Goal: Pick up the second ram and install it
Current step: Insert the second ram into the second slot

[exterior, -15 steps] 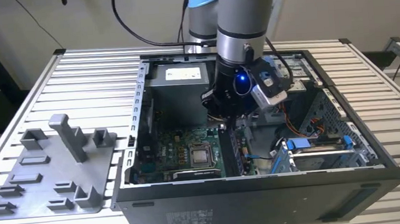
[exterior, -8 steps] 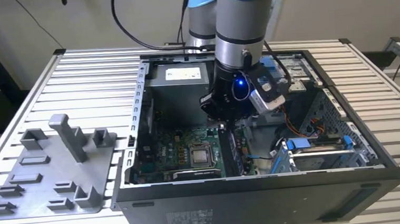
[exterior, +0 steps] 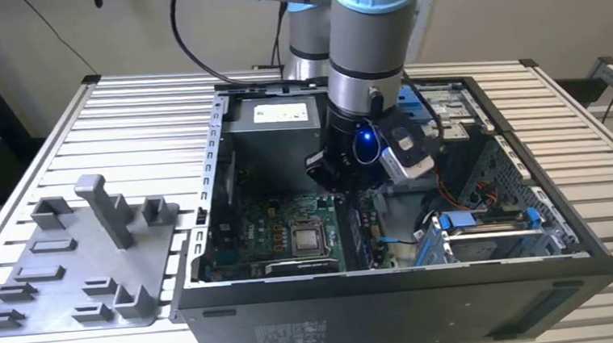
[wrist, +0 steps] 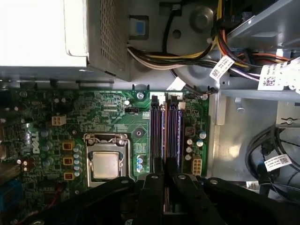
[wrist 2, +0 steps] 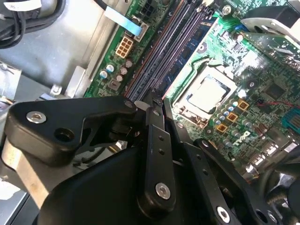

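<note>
**Inspector:** Position?

**Assessor:** The gripper [wrist: 165, 171] hangs over the memory slots [wrist: 165, 133], at three o'clock of the processor [exterior: 309, 238] in the exterior view. Jaws are nearly together, with a ram stick most likely clamped. A blue-green strip in the slots looks like the second ram [wrist 2: 199, 29].

**Inspector:** Handling? Markings?

**Assessor:** Likely light, stiff and fragile; hold it by the long edges. The cable tags [wrist: 221, 67] are illegible.

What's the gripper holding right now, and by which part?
Most likely a ram stick, by its top edge. The gripper sits low over the memory slots beside the processor socket, though the stick is not clearly distinguishable between its fingertips.

Claw [wrist: 165, 180] over motherboard [wrist: 108, 122] slots [wrist: 166, 133]
</note>
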Robot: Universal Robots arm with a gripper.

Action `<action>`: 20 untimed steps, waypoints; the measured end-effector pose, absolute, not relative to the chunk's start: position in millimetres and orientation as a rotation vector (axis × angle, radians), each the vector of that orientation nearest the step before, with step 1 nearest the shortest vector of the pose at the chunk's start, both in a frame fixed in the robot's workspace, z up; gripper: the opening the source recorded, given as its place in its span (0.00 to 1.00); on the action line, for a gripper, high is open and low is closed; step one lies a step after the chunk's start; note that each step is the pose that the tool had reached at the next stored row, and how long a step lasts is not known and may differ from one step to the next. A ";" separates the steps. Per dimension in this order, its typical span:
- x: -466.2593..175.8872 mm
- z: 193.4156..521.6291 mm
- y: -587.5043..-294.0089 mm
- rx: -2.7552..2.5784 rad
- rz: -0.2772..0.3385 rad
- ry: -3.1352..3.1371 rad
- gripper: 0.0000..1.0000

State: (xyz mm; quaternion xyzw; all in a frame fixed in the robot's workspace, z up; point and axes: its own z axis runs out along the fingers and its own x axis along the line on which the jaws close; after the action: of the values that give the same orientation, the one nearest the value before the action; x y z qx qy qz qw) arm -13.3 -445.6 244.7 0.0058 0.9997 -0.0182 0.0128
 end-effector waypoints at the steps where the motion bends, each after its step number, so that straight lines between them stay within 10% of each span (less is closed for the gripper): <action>1: -13.5 243.7 -446.1 0.020 -0.057 3.115 0.14; 20: -13.9 230.0 -453.0 0.039 -0.060 3.115 0.14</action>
State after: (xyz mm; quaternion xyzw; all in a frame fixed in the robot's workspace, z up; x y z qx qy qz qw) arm -13.9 -453.0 230.0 0.0126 0.9997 -0.0193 0.0127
